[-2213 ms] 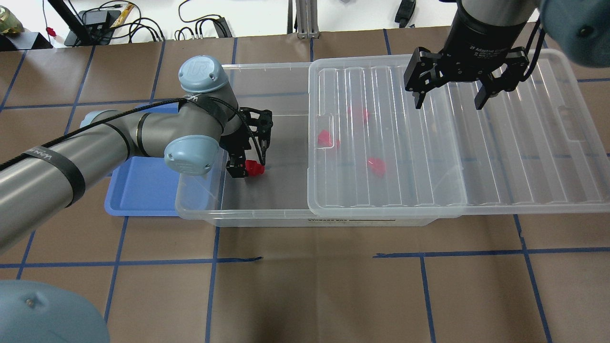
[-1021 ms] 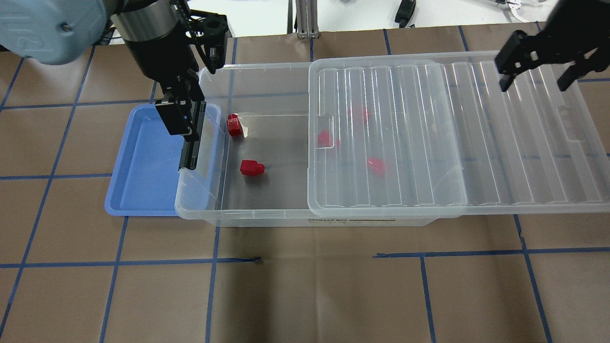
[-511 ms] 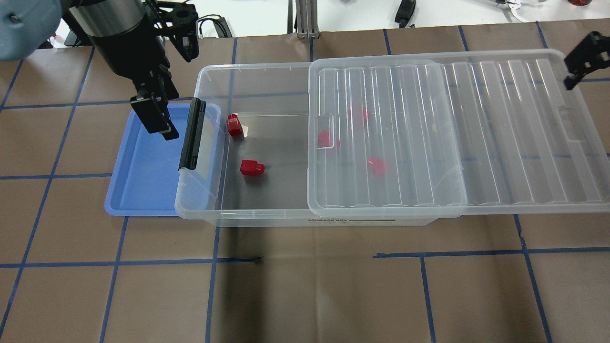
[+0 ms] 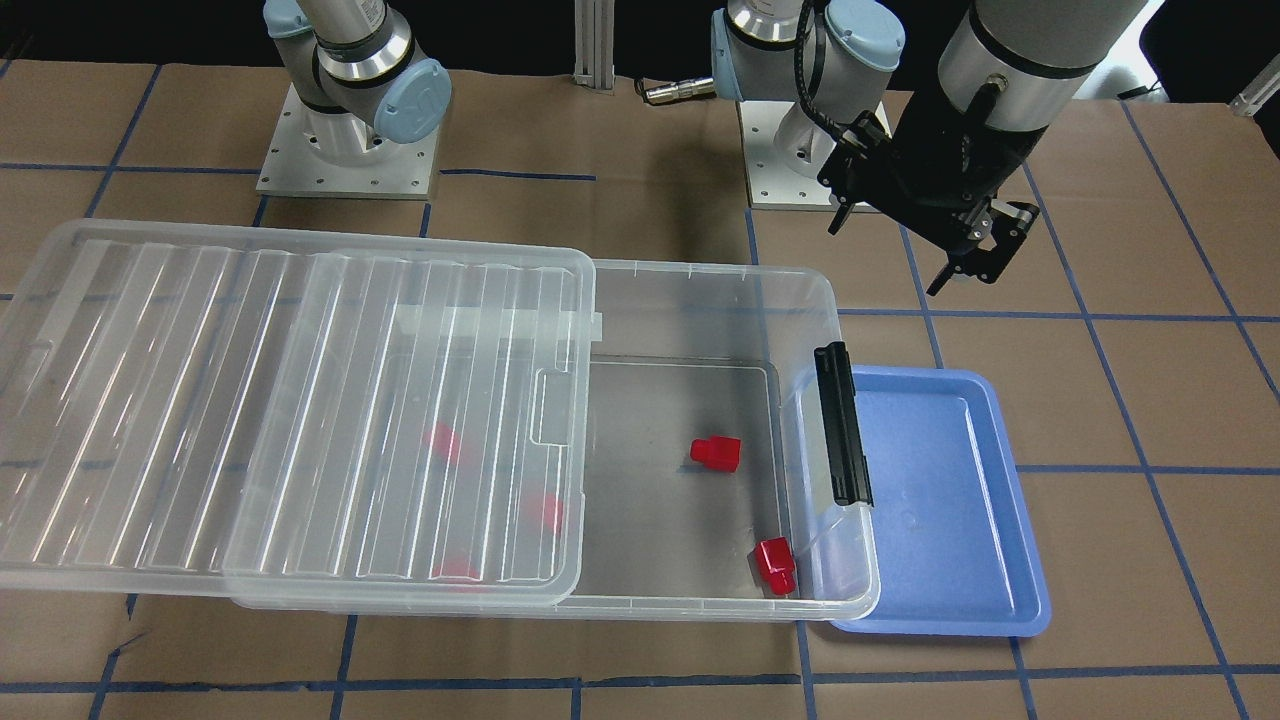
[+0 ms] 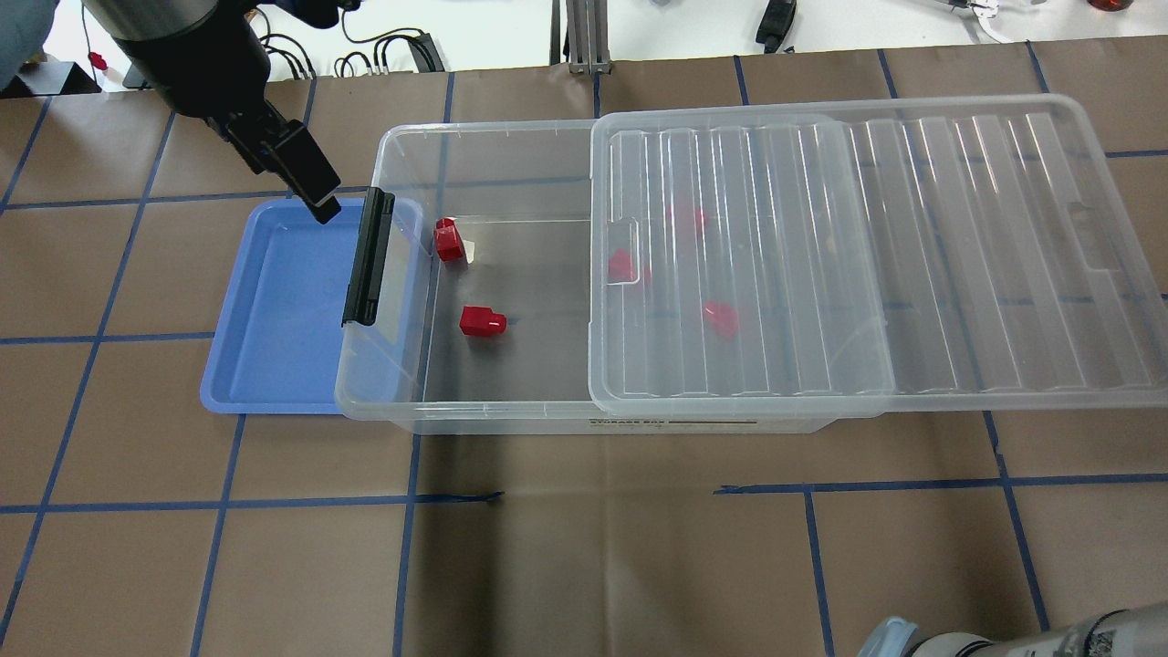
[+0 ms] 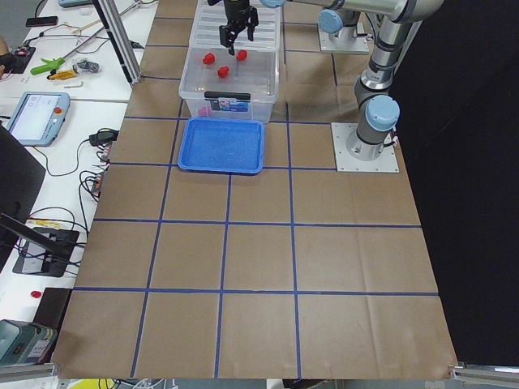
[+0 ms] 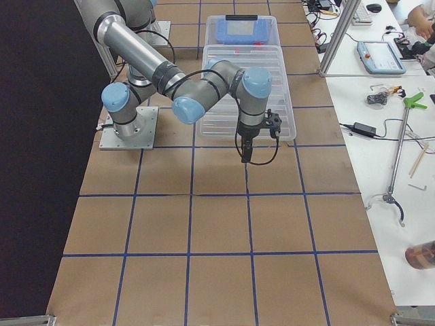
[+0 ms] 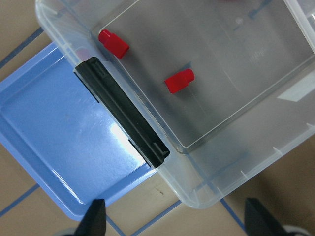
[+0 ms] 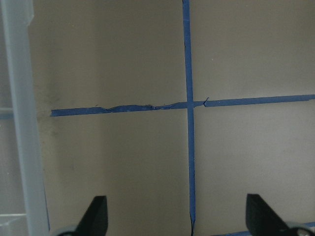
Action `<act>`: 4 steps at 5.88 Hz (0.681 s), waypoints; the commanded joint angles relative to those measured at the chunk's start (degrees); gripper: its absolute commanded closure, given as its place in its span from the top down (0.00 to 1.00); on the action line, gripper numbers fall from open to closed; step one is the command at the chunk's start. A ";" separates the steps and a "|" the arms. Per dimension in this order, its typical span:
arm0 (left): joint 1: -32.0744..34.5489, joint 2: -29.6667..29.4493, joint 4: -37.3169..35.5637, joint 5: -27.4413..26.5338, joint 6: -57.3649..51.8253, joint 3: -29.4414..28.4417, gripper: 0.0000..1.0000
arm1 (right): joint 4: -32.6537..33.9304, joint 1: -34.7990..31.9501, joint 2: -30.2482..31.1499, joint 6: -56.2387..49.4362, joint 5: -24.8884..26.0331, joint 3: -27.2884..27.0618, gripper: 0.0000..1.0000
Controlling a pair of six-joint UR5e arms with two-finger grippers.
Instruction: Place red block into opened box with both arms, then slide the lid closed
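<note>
The clear box [image 5: 493, 416] lies across the table with its left part uncovered. Two red blocks [image 5: 482, 321] [image 5: 448, 240] lie loose on its floor there, also visible in the left wrist view [image 8: 179, 81]. Several more show dimly under the ribbed lid [image 5: 912, 246], which covers the box's right part and overhangs its right end. My left gripper [image 4: 882, 261] hangs open and empty high above the box's left end. My right gripper [image 9: 177, 219] is open over bare table just past the lid's edge [image 9: 22, 123].
A blue tray [image 5: 274, 310] sits tucked against the box's left end, under the black latch bar [image 5: 368, 258]. Brown paper with blue tape lines covers the table. Cables and a metal post stand beyond the far edge.
My left gripper let go of the red block in the box, rose high above the box's left end. My right gripper left the lid and moved off the overhead view's right side.
</note>
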State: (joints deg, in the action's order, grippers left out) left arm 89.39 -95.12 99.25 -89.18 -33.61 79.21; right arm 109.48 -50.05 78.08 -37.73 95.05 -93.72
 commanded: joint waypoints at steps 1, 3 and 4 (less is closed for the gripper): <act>0.43 -0.68 -4.73 -0.03 20.41 1.20 0.98 | 3.02 0.22 0.93 -1.03 2.05 -3.92 1.00; 0.78 0.27 -7.14 0.15 31.88 2.43 0.98 | 2.75 0.13 1.37 -0.85 1.37 -6.63 1.00; 0.87 0.72 -7.67 0.15 34.90 3.31 0.98 | 2.67 -0.22 2.94 -0.42 1.28 -6.83 1.00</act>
State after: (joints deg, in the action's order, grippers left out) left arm 90.13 -94.90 92.23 -89.06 -2.59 81.67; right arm 112.19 -50.04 79.88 -38.45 96.48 -99.96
